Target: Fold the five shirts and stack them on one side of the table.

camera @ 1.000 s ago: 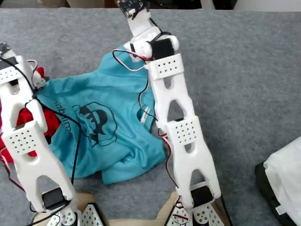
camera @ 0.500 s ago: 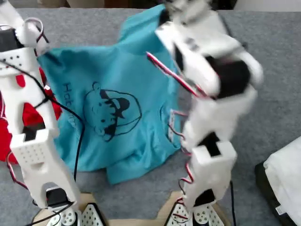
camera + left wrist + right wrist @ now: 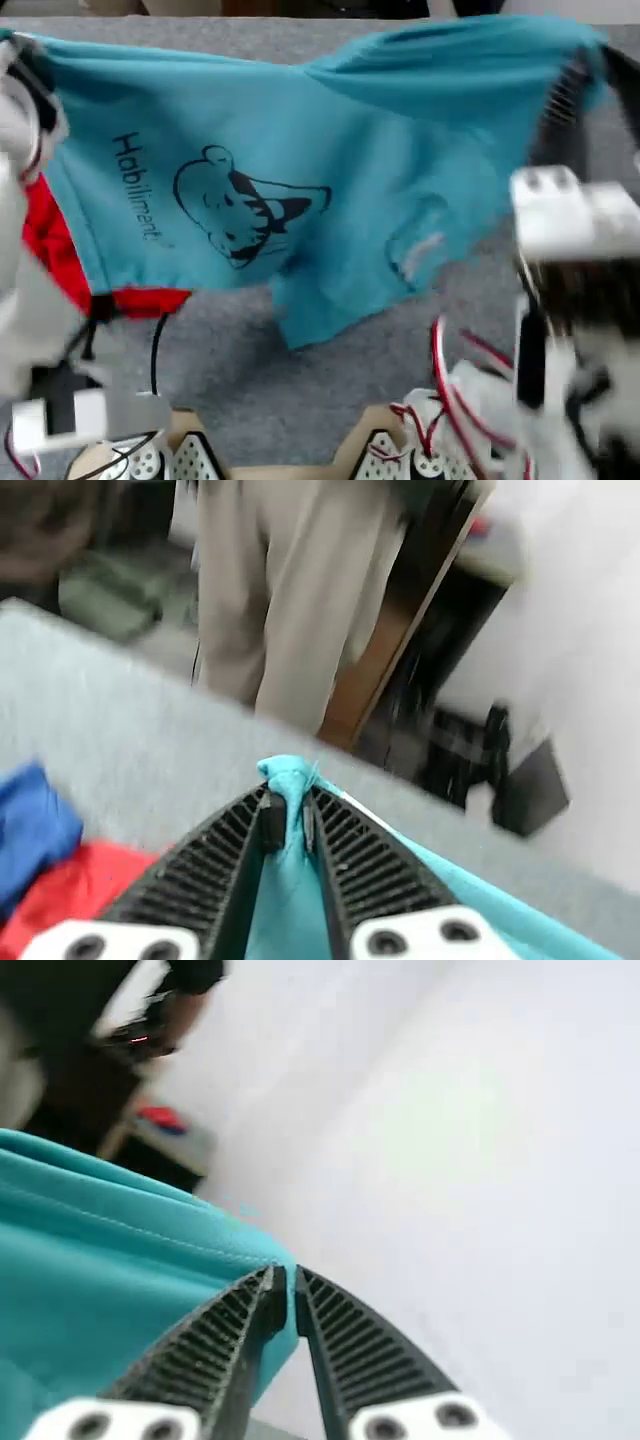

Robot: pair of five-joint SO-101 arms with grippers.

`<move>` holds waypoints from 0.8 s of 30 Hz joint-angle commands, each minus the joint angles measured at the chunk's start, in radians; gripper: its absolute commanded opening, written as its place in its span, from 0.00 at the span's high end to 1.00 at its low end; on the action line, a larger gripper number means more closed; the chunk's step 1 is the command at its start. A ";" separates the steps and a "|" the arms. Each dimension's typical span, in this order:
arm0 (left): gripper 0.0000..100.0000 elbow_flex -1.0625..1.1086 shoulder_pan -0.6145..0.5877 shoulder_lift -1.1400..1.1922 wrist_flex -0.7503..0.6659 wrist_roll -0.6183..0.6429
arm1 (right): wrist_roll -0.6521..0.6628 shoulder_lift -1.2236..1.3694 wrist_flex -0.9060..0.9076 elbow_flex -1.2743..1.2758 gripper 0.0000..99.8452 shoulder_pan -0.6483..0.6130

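Note:
A teal shirt (image 3: 300,190) with a dark bear print hangs stretched wide above the table, held up at its two upper corners. My left gripper (image 3: 288,818) is shut on the shirt's corner (image 3: 285,780) at the far left of the high view. At the far right, my right gripper (image 3: 283,1290) is shut on the other teal edge (image 3: 120,1280). A red shirt (image 3: 60,250) lies on the table under the teal one at the left; the left wrist view shows this red shirt (image 3: 60,890) beside a blue shirt (image 3: 30,830).
The grey table (image 3: 340,400) shows bare below the hanging shirt. Both arm bases (image 3: 280,455) sit at the near edge, with red wires by the right arm (image 3: 570,300). A person's legs (image 3: 280,590) stand beyond the table's far side.
Both arms have lifted the teal shirt off the table and pulled apart, spreading it out wide. The right arm swung far to the right, covering the white item seen earlier.

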 commanded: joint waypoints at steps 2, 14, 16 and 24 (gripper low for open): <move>0.98 -0.032 0.006 -0.122 0.006 -0.031 | -0.037 -0.097 -0.046 -0.005 0.99 0.163; 0.98 -0.025 0.006 -0.202 -0.037 -0.114 | -0.061 -0.113 -0.333 -0.001 0.99 0.278; 0.98 -0.023 0.006 -0.194 -0.035 -0.114 | -0.044 -0.101 -0.371 -0.001 0.99 0.278; 0.98 -0.021 0.147 -0.088 0.006 -0.109 | 0.074 0.030 -0.514 -0.001 0.99 0.277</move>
